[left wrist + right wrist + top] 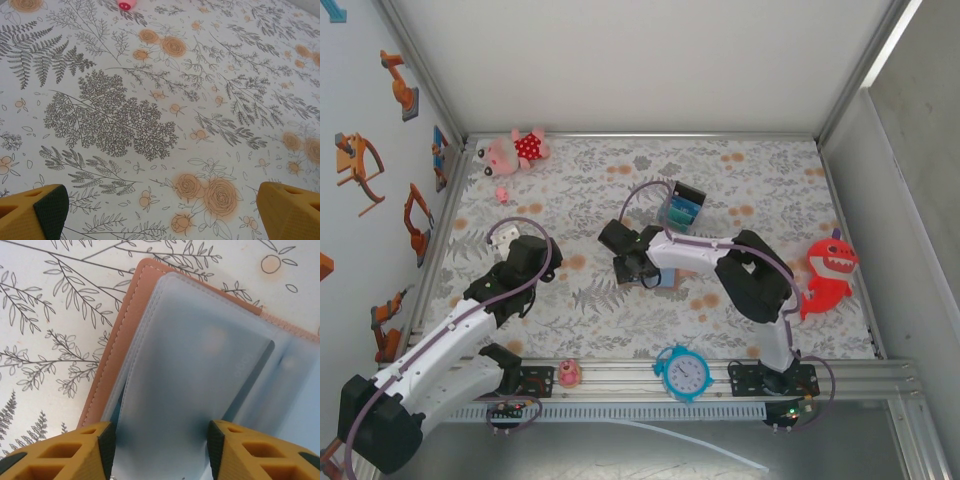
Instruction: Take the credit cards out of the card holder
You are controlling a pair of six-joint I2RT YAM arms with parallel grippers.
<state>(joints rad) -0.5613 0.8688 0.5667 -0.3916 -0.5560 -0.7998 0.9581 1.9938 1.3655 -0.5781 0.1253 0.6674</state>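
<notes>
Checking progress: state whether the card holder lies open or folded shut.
Open. The card holder lies spread flat, translucent blue-grey pockets facing up.

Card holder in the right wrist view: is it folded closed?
No, the card holder lies open, with its blue-grey inner pockets exposed.

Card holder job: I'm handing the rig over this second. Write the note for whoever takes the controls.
Left gripper: open, empty, hovering over bare tablecloth.
Right gripper: low over the card holder, jaws apart astride a frosted blue-grey pocket; cannot tell if they pinch it.
Things: the card holder lies open mid-table. A black box with teal cards stands just beyond it.
Done: holder opened.
Left: no card is in either gripper. A dark edge shows through the pocket, possibly a card. Pull the cards out and set them down.
</notes>
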